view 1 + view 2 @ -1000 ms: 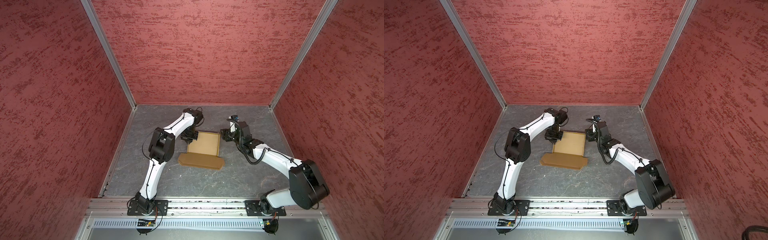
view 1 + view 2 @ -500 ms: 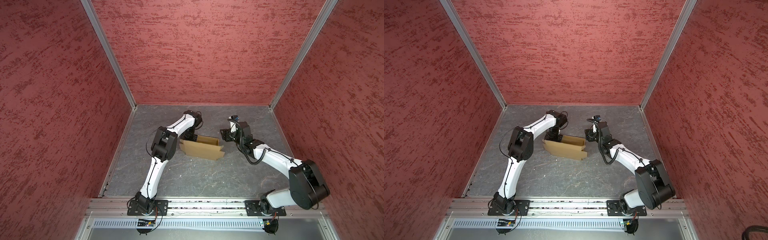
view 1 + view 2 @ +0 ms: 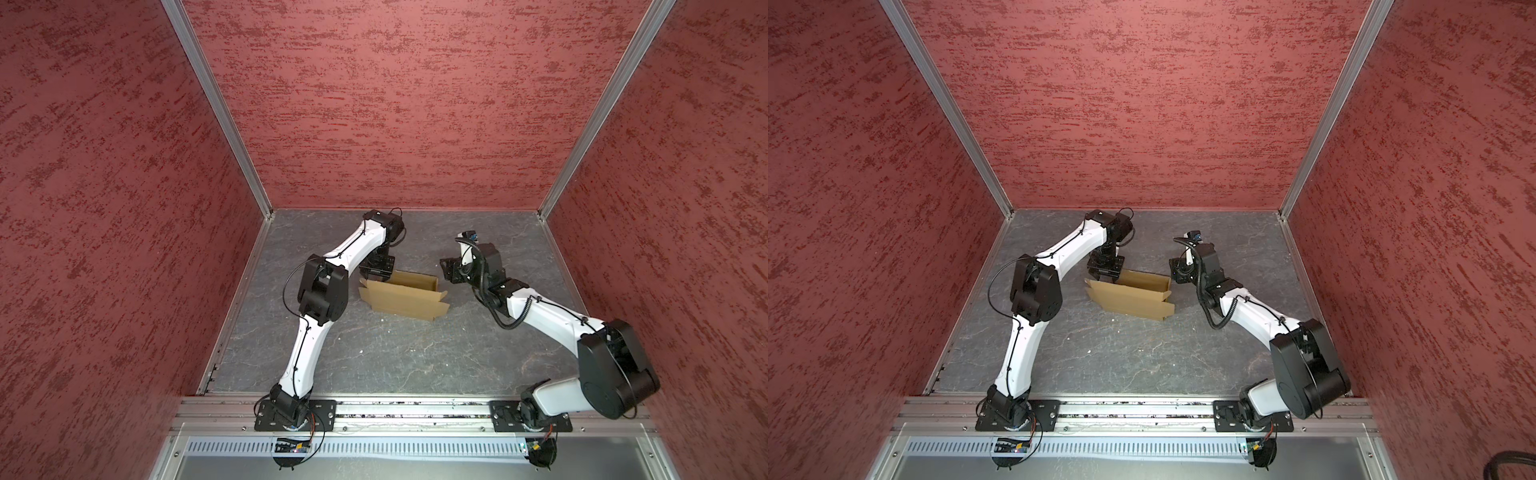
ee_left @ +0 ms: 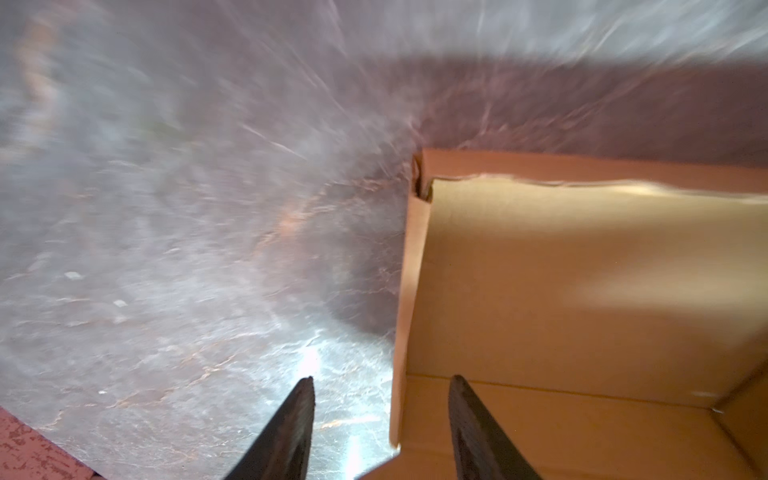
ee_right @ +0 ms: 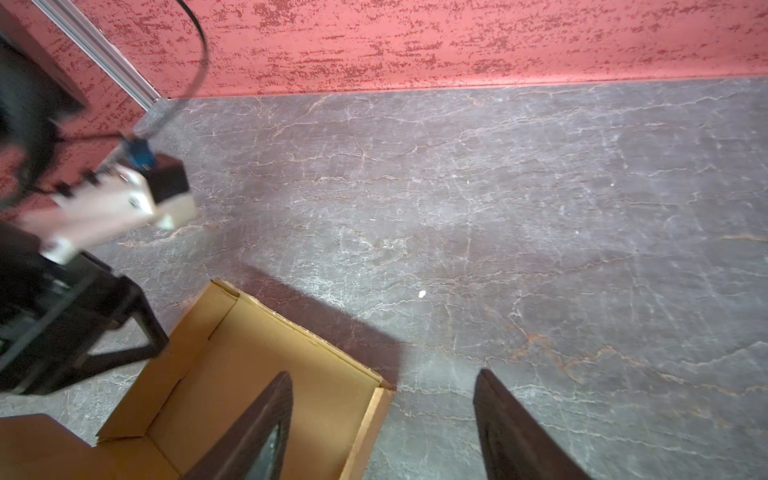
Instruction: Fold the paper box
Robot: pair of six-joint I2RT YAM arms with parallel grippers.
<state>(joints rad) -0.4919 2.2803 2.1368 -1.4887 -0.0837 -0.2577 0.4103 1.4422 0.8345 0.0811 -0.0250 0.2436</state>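
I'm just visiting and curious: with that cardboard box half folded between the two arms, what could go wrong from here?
1. The left tool stands open astride the box's side wall, gripping nothing, so the raised flap might fall open.
2. The right tool hangs open over the other end; coming down, a finger could crush that wall or shove the light box across the table.

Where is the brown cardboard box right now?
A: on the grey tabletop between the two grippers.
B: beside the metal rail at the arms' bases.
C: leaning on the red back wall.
A: the paper box rests on the grey tabletop, left gripper at one end, right gripper at the other.
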